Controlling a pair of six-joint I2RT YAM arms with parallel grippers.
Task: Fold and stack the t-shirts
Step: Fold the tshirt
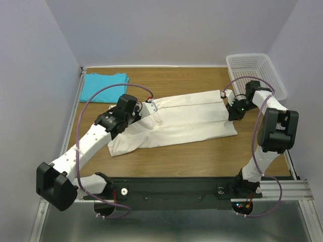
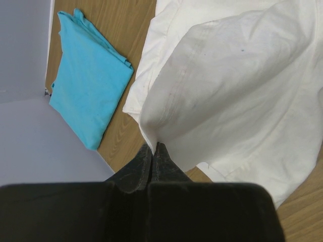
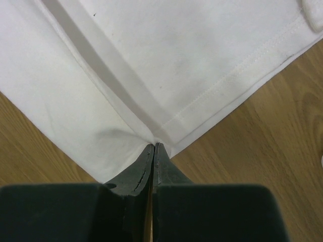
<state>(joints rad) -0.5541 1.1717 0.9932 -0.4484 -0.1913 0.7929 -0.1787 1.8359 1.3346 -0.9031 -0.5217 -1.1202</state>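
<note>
Left gripper point(image 2: 153, 149): clamped on cream shirt point(image 1: 186, 121) fold | Right gripper point(image 3: 154, 147): clamped on hem corner | Risk: thin pinch slipping; uneven pull skewing crease

White basket point(image 1: 255, 63) sits at wooden table's point(image 1: 192, 156) far corner.

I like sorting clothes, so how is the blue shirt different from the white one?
The blue t-shirt is small; the cream t-shirt is bigger. The blue t-shirt lies folded, untouched; the cream t-shirt is spread out, pinched by the left end effector and right end effector. Both rest on the table.
</note>
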